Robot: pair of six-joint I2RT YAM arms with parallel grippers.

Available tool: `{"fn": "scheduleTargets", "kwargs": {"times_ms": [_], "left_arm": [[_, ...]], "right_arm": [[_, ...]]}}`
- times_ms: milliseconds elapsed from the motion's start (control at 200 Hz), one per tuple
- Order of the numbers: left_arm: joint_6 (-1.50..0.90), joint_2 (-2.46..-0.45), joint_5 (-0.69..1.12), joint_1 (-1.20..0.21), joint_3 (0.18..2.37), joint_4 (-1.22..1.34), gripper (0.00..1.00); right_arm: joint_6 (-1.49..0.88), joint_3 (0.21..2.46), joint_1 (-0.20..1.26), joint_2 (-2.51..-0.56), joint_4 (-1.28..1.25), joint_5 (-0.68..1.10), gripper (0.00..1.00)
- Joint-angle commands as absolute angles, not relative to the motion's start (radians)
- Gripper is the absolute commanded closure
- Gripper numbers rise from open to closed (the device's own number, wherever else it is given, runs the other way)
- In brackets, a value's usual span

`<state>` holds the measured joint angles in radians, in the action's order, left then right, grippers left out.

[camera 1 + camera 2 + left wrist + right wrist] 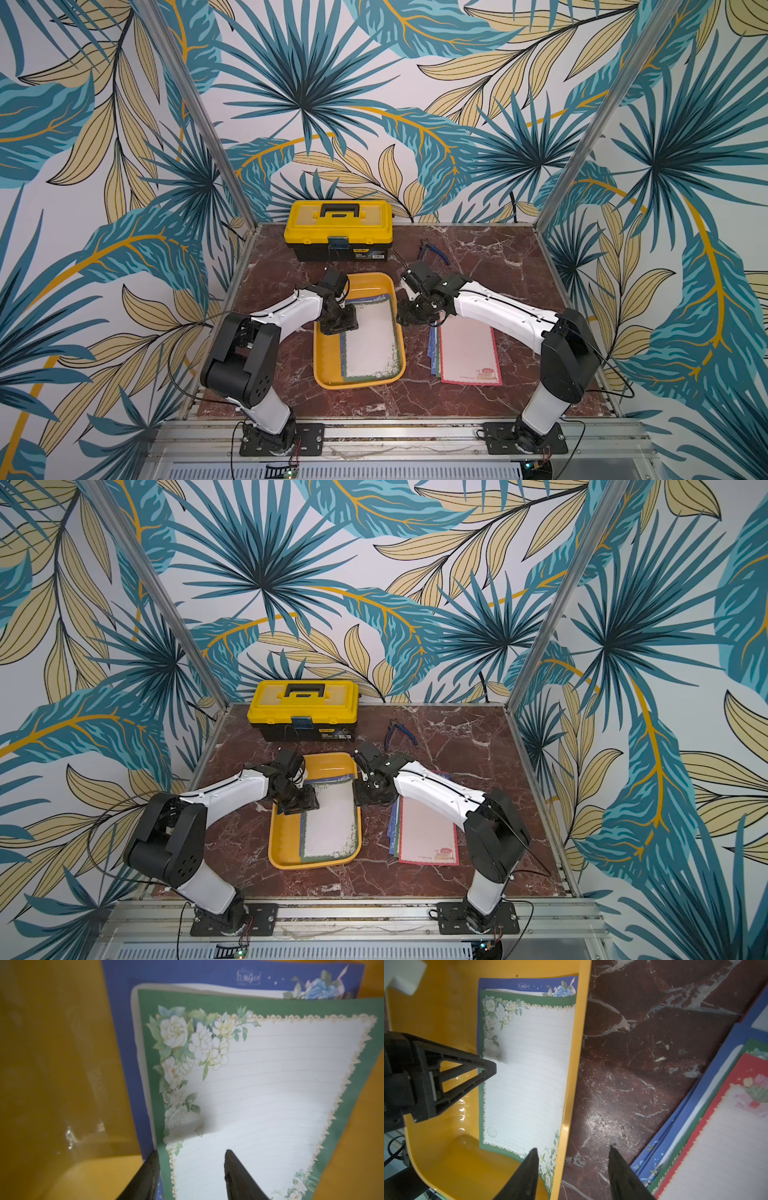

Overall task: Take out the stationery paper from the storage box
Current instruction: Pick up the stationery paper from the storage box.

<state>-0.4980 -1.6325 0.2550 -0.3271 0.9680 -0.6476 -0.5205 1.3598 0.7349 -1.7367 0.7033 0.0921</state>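
Clearly the left arm is nearer. The left fingers (pixel 234 1174) stand apart, gripping nothing, astride the long left edge of the green sheet (pixel 270 1084) towards its far end. One tip is over the white centre, the other outside it over the blue sheet (pixel 124 1064) beneath. Both sheets lie in the box (pixel 330 357), long axis running away from the robot. The paper's edge lies between the tips, so closing should pinch it. The right fingers (pixel 620 1174), also apart and empty, hang above the bench (pixel 654 1064) just beside the box's right rim.
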Motion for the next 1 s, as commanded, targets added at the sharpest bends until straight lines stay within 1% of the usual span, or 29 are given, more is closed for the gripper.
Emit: {"fn": "scheduleTargets", "kwargs": {"times_ms": [0,220,386,621,996], "left_arm": [[-0.485,-1.655,0.279,-0.321,0.992,-0.647,0.48],[-0.476,-1.666,0.331,-0.302,1.006,-0.643,0.50],[-0.485,-1.666,0.408,-0.274,0.993,-0.605,0.51],[-0.499,-1.653,0.440,-0.247,0.972,-0.578,0.52],[-0.539,-1.630,0.505,-0.229,0.930,-0.505,0.57]], "right_arm": [[-0.537,1.355,0.742,-1.755,0.682,0.123,0.47],[-0.543,1.349,0.742,-1.758,0.662,0.142,0.54],[-0.540,1.359,0.742,-1.771,0.660,0.155,0.55],[-0.544,1.358,0.741,-1.796,0.645,0.155,0.57],[-0.542,1.390,0.740,-1.873,0.615,0.138,0.66]]}}
